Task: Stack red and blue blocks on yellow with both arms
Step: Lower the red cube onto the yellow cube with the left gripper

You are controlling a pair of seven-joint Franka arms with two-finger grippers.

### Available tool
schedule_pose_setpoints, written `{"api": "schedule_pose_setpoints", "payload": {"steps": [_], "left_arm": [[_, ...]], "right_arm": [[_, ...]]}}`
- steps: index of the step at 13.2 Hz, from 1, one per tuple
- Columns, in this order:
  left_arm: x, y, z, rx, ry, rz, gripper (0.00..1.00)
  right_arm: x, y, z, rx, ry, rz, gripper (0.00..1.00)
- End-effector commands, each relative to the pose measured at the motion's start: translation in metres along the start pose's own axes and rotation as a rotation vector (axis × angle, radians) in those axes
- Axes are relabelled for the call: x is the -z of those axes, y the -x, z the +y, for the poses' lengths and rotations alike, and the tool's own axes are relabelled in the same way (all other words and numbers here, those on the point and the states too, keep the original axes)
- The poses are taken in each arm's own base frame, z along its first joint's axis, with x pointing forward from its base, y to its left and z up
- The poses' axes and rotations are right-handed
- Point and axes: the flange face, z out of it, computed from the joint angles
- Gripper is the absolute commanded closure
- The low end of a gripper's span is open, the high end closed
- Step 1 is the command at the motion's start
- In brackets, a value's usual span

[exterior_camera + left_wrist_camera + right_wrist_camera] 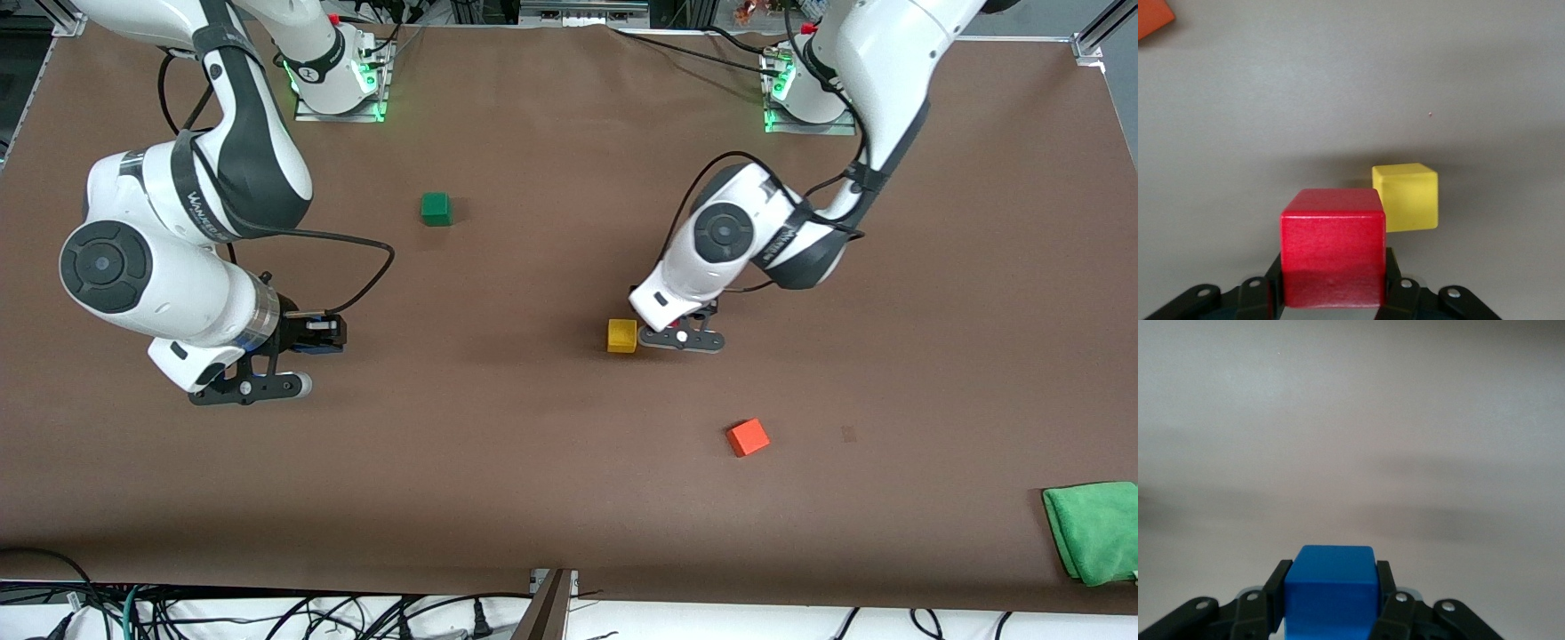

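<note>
My left gripper (678,327) is shut on the red block (1333,247), with a finger on each side of it. It holds the block low, just beside the yellow cube (621,336), toward the left arm's end of the table and not over the cube. The left wrist view shows the yellow cube (1405,197) on the table close to the red block. My right gripper (305,342) is shut on the blue block (1331,597) and holds it above bare table near the right arm's end. The red block is hidden under the hand in the front view.
An orange cube (748,436) lies nearer the front camera than the yellow cube; its corner shows in the left wrist view (1151,17). A green cube (436,209) sits farther back mid-table. A green cloth (1093,529) lies at the front corner by the left arm's end.
</note>
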Motion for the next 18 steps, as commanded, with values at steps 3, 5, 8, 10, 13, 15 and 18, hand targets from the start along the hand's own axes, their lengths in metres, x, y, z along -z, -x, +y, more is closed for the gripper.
{"api": "schedule_pose_setpoints", "payload": {"steps": [3, 5, 8, 10, 13, 15, 18], "left_arm": [[-0.025, 0.003, 0.048, 0.046, -0.033, 0.024, 1.0], [-0.036, 0.009, 0.055, 0.031, -0.072, 0.033, 1.0], [-0.039, 0.011, 0.059, 0.028, -0.079, 0.036, 1.0], [-0.038, 0.013, 0.063, 0.039, -0.076, 0.038, 1.0], [-0.043, 0.014, 0.065, 0.042, -0.078, 0.032, 0.99], [-0.039, 0.01, 0.066, 0.044, -0.071, 0.04, 0.79], [-0.007, -0.012, 0.056, 0.073, -0.061, 0.071, 0.0]], "right_arm": [[0.006, 0.0, -0.027, -0.057, -0.003, 0.012, 0.66], [0.009, 0.001, -0.033, -0.069, -0.005, 0.02, 0.66], [0.009, 0.004, -0.052, -0.093, -0.004, 0.028, 0.66], [0.007, 0.006, -0.063, -0.095, -0.003, 0.029, 0.66], [0.007, 0.008, -0.073, -0.128, -0.005, 0.033, 0.66], [0.007, 0.01, -0.081, -0.141, -0.007, 0.039, 0.66], [0.007, 0.01, -0.085, -0.165, -0.011, 0.042, 0.66]]}}
